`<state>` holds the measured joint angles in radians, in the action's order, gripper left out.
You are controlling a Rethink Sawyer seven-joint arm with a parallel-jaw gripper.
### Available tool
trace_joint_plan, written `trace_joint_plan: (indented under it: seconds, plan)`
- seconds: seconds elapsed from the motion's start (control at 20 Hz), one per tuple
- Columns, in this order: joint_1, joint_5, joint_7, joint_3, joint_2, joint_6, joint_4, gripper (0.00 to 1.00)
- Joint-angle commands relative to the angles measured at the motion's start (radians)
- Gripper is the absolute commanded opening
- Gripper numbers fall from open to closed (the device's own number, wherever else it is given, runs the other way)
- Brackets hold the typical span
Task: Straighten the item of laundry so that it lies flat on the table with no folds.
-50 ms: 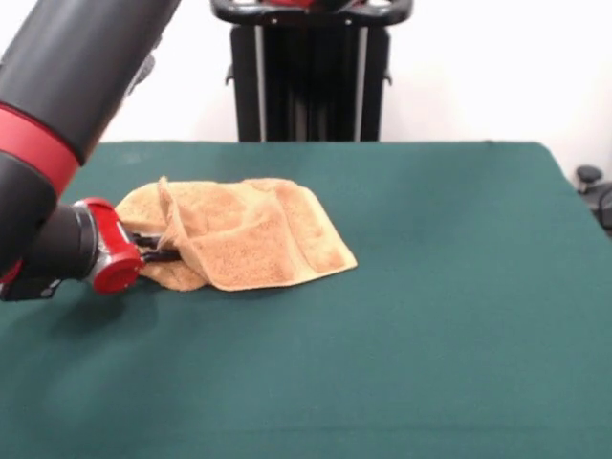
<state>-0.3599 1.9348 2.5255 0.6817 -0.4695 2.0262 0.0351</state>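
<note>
The item of laundry (253, 239), an orange-tan terry towel, lies crumpled and folded over itself on the left half of the green table (430, 316). Its left edge stands up in a ridge. My gripper (164, 251) comes in low from the left, nearly level with the table, behind a red wrist ring. Its black fingers (153, 256) reach into the towel's left fold and look shut on the cloth there. The tips are hidden by the towel.
The thick black and red arm (57, 105) fills the upper left corner. Green table surface stretches to the right of and in front of the towel. A dark object (593, 191) sits beyond the table's right edge.
</note>
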Motion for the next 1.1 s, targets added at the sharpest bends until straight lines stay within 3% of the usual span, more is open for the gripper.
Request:
trace_joint_plan:
  seconds: [0.05,0.35,1.1]
  plan:
    - [0.018,-0.091,0.212,0.007,-0.034,-0.331,-0.073,0.00]
    - [0.011,-0.095,0.195,0.040,-0.038,-0.352,-0.090,0.00]
    - [-0.082,-0.202,0.183,0.129,-0.101,-0.407,-0.272,0.00]
